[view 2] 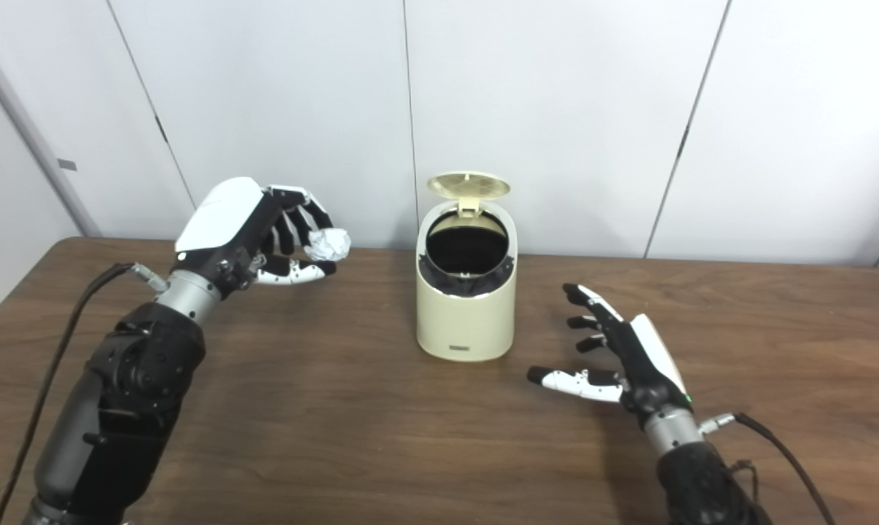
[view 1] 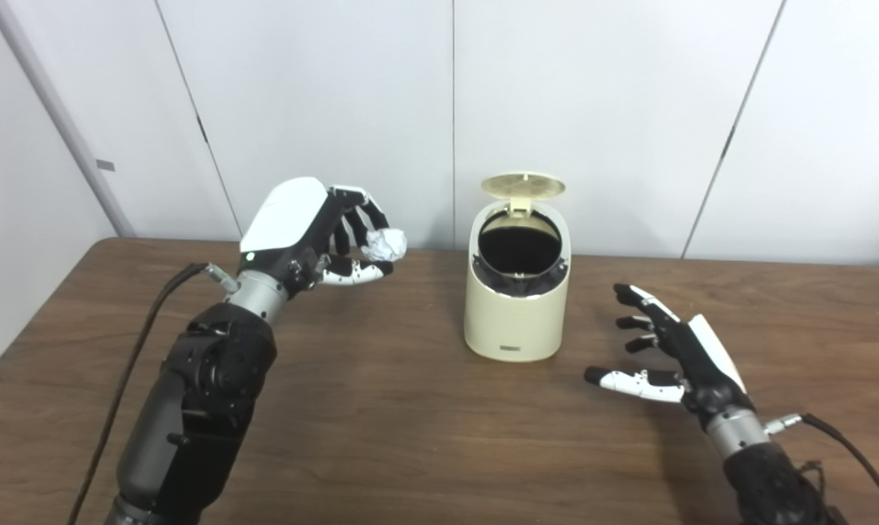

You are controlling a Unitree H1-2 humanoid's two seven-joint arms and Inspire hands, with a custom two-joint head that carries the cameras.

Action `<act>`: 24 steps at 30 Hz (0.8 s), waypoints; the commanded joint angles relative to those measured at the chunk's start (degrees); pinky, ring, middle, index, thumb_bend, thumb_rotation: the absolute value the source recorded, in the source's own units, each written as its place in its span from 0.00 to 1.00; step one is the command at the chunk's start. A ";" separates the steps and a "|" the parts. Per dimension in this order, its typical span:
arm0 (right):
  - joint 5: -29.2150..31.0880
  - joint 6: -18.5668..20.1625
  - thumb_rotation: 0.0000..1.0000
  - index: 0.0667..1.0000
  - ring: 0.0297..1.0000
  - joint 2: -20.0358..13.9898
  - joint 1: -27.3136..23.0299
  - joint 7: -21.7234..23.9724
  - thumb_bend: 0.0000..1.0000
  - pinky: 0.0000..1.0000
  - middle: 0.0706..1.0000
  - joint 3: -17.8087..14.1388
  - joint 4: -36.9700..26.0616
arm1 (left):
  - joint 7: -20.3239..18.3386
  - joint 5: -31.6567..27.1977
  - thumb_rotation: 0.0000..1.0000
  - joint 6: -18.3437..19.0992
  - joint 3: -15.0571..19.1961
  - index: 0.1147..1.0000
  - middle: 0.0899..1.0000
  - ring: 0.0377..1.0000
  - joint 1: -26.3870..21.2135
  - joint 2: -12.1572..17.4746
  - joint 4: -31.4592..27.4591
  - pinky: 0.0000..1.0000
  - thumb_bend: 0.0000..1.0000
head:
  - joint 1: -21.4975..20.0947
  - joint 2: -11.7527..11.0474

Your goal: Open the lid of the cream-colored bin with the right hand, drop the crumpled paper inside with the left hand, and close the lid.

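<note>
The left hand is raised above the brown wooden table, its fingers curled around a small white crumpled paper ball, pinched against the thumb. It hangs to the left of the cream-colored cylindrical bin, not touching it. The bin stands upright near the table's far edge with its round lid flipped up, the dark opening exposed. The right hand hovers low, right of the bin, fingers spread apart and holding nothing.
</note>
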 commanded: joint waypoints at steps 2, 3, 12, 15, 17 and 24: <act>-0.26 -0.84 0.35 0.90 0.79 0.09 -2.07 -0.83 0.68 0.64 0.89 -0.08 -1.24 | 2.98 0.46 0.00 -2.13 -0.61 0.48 0.41 0.34 -3.89 -0.77 0.54 0.29 0.50 | -0.52 -0.30; -0.39 -0.67 0.35 0.90 0.79 0.19 -2.09 -0.85 0.68 0.63 0.89 0.00 -1.30 | 3.42 0.55 0.00 -2.45 -0.91 0.48 0.41 0.34 -4.13 -1.15 1.09 0.28 0.50 | -0.80 -0.51; -0.17 -0.76 0.35 0.90 0.79 0.47 -2.30 -0.83 0.69 0.66 0.89 0.00 -0.37 | 4.61 1.28 0.00 -2.15 -2.64 0.49 0.40 0.32 -6.02 -3.72 3.27 0.25 0.49 | -1.12 -0.94; -0.44 -0.76 0.35 0.90 0.78 0.42 -2.39 -0.84 0.69 0.66 0.88 0.19 -0.08 | 4.54 1.79 0.00 -1.89 -2.93 0.49 0.40 0.32 -6.46 -3.99 3.35 0.25 0.49 | -1.17 -1.21; -0.69 -0.72 0.36 0.90 0.79 0.38 -2.57 -0.84 0.69 0.66 0.88 0.36 0.17 | 4.53 2.01 0.00 -2.00 -2.96 0.49 0.40 0.32 -6.76 -4.01 3.54 0.24 0.49 | -1.05 -1.29; -0.04 -1.59 0.34 0.90 0.78 0.40 -3.30 -1.03 0.69 0.65 0.88 0.10 1.56 | 4.39 2.07 0.00 -1.91 -2.86 0.49 0.40 0.31 -7.94 -4.06 3.15 0.23 0.49 | -0.66 -1.55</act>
